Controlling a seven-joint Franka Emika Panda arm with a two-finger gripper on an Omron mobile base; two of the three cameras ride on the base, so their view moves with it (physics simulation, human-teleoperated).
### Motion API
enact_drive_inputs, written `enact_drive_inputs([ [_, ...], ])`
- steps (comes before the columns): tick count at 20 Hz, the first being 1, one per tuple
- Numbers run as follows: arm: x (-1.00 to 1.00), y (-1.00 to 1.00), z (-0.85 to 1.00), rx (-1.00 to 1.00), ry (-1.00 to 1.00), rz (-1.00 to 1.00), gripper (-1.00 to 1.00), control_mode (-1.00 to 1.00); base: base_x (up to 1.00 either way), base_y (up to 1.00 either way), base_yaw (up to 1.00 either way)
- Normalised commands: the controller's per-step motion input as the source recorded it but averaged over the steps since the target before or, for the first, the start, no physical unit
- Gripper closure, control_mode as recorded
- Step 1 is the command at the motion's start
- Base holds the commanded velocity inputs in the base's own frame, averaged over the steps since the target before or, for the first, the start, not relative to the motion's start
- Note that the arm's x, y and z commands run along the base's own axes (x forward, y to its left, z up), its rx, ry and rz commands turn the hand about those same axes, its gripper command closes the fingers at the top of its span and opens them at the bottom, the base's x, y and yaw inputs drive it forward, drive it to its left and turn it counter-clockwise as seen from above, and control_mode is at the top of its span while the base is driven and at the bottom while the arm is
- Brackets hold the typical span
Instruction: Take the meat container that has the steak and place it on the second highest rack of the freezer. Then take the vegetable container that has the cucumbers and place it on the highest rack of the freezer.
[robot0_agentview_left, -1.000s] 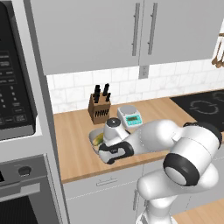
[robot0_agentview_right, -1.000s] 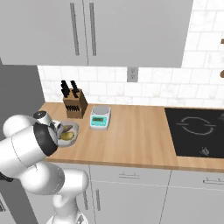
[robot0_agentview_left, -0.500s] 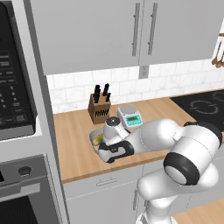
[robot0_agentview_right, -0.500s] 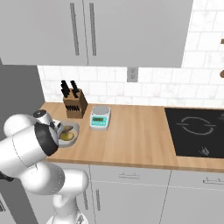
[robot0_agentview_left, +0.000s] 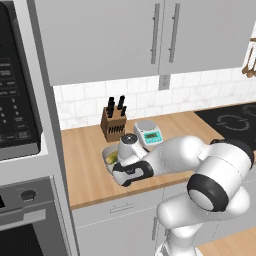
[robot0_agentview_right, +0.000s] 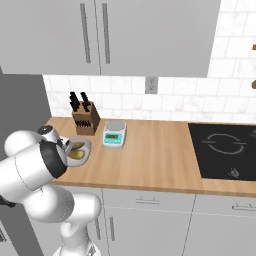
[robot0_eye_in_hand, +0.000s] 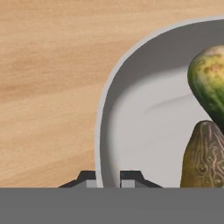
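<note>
Gripping the rim of the vegetable container (robot0_eye_in_hand: 101, 131), the claw (robot0_eye_in_hand: 109, 177) has one fingertip on each side of the grey wall — a second ago the fingers stood wide apart, now they are pinched on it. Two cucumbers (robot0_eye_in_hand: 210, 131) lie inside. The container (robot0_agentview_left: 111, 156) sits on the wooden surface (robot0_agentview_left: 85, 165), near the knife block (robot0_agentview_left: 113, 125) and just left of the scale (robot0_agentview_left: 148, 134). The arm has stayed in place over it — container, block and scale have not moved.
</note>
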Motion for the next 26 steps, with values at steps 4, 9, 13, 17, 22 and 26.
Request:
enact_drive_inputs([
  [4, 0.0, 0.0, 0.0, 0.0, 0.0, 0.0, 1.0, -1.0, 0.0, 0.0, 0.0],
  [9, 0.0, 0.01, -0.35, 0.0, -0.04, 0.0, 1.0, -1.0, 0.0, 0.0, 0.0],
  [13, 0.0, 0.02, -0.28, 0.0, -0.02, 0.0, 1.0, -1.0, 0.0, 0.0, 0.0],
  [17, 0.0, 0.06, -0.03, 0.0, -0.02, 0.0, 1.0, -1.0, 0.0, 0.0, 0.0],
  [22, -0.08, 0.0, 0.51, 0.0, -0.01, 0.0, 1.0, -1.0, 0.0, 0.0, 0.0],
  [26, -0.03, -0.04, 0.7, 0.0, 0.0, 0.0, 1.0, -1.0, 0.0, 0.0, 0.0],
])
